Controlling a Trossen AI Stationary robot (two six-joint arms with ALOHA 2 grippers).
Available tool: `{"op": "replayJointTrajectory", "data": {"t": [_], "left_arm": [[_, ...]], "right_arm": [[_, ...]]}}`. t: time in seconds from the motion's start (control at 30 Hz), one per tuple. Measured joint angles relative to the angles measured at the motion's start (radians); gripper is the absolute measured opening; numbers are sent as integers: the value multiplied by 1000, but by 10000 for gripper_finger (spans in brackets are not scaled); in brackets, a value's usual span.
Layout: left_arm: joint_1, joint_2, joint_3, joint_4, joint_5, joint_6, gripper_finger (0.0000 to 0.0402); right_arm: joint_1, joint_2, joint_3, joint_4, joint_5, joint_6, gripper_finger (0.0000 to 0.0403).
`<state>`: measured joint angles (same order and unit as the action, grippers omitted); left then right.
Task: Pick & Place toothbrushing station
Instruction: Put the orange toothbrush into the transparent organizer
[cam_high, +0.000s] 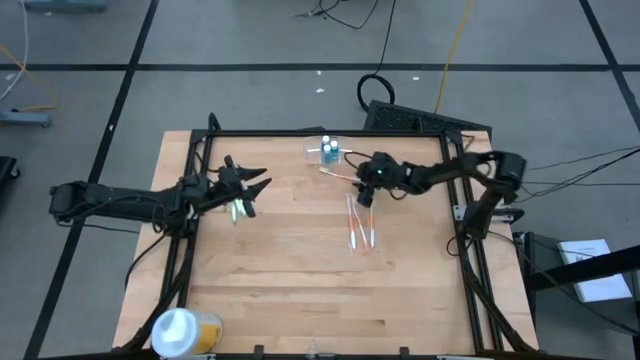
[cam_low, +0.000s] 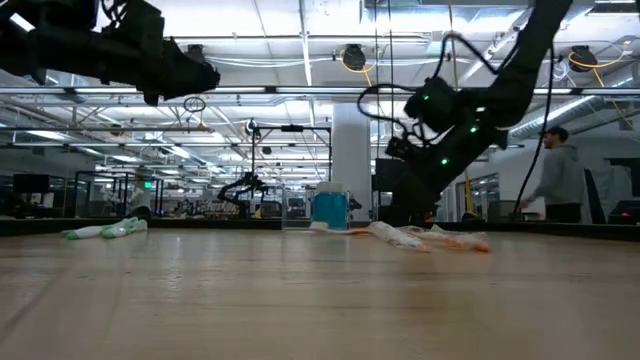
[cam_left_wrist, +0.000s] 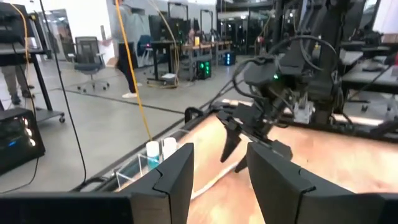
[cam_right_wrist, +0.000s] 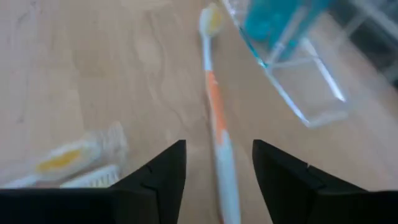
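Orange-and-white toothbrush (cam_right_wrist: 217, 118) lies loose on the wood between the right gripper's (cam_right_wrist: 217, 171) spread fingers, nothing held. Clear holder (cam_right_wrist: 292, 68) sits just beyond the fingertips, off to one side, with blue bottles inside. Risk: closing now may pinch the brush askew or roll it; swinging toward the holder could knock it. Left gripper (cam_left_wrist: 217, 180) hovers well apart, fingers part-open, empty.
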<state>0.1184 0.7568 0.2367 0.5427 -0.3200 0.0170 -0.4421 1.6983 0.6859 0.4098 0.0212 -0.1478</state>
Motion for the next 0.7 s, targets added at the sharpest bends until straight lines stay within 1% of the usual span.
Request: {"op": "replayJointTrajectory", "data": {"t": [0.1, 0.23, 0.33, 0.47, 0.5, 0.7], "left_arm": [[0, 35, 0, 6, 1, 0, 157], [0, 66, 0, 13, 2, -10, 157], [0, 77, 0, 13, 4, -18, 157], [0, 77, 0, 15, 4, -18, 157], [0, 77, 0, 15, 4, -17, 157], [0, 77, 0, 32, 4, -17, 157]], "right_arm": [[-16, 76, 63, -34, -1, -46, 172], [-36, 153, 141, -160, -10, -52, 146], [-37, 202, 163, -243, -18, -49, 107], [-34, 228, 163, -313, -11, -49, 27], [-32, 228, 161, -318, -2, -50, 17], [-3, 229, 151, -308, 17, -49, 8]]}}
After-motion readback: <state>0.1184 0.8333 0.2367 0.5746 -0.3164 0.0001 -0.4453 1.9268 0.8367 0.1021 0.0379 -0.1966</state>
